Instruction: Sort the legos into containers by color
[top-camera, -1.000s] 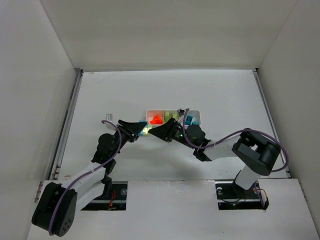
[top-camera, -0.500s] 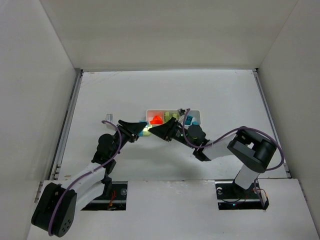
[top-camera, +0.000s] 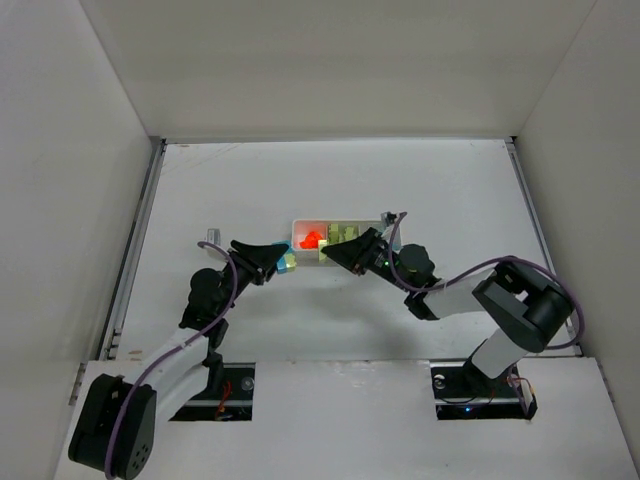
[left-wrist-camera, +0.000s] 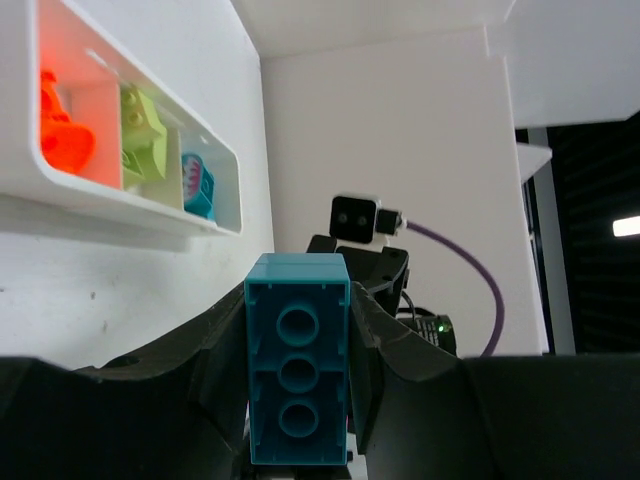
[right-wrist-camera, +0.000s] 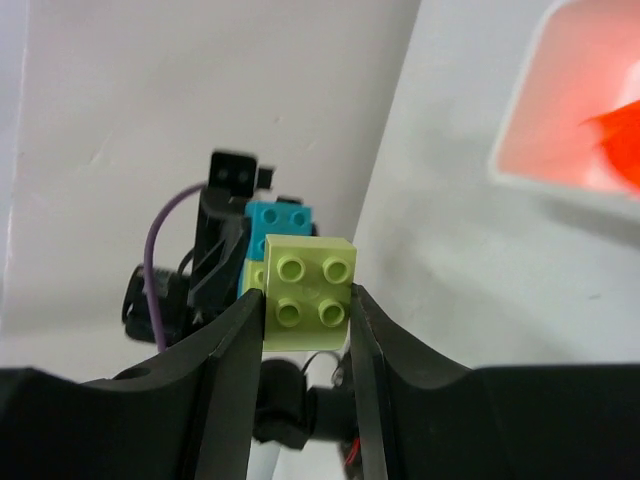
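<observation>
My left gripper (top-camera: 281, 263) is shut on a teal-blue lego (top-camera: 288, 263) just left of the white tray (top-camera: 297, 226). In the left wrist view the lego (left-wrist-camera: 298, 360) fills the gap between the jaws, underside toward the camera. My right gripper (top-camera: 336, 251) is shut on a pale yellow-green lego (top-camera: 325, 254) at the tray's near edge; the right wrist view shows it (right-wrist-camera: 308, 292) studs up between the fingers. The tray (left-wrist-camera: 120, 200) holds an orange-red lego (left-wrist-camera: 62, 130), two yellow-green ones (left-wrist-camera: 145, 135) and a teal one (left-wrist-camera: 198, 185), one colour per compartment.
A small grey object (top-camera: 211, 232) lies on the table left of the tray. White walls enclose the table on three sides (top-camera: 135, 230). The two grippers face each other closely in front of the tray.
My right gripper has drawn back to the right with the yellow-green lego, opening a gap to the left gripper. The left gripper has shifted slightly left with the teal lego.
</observation>
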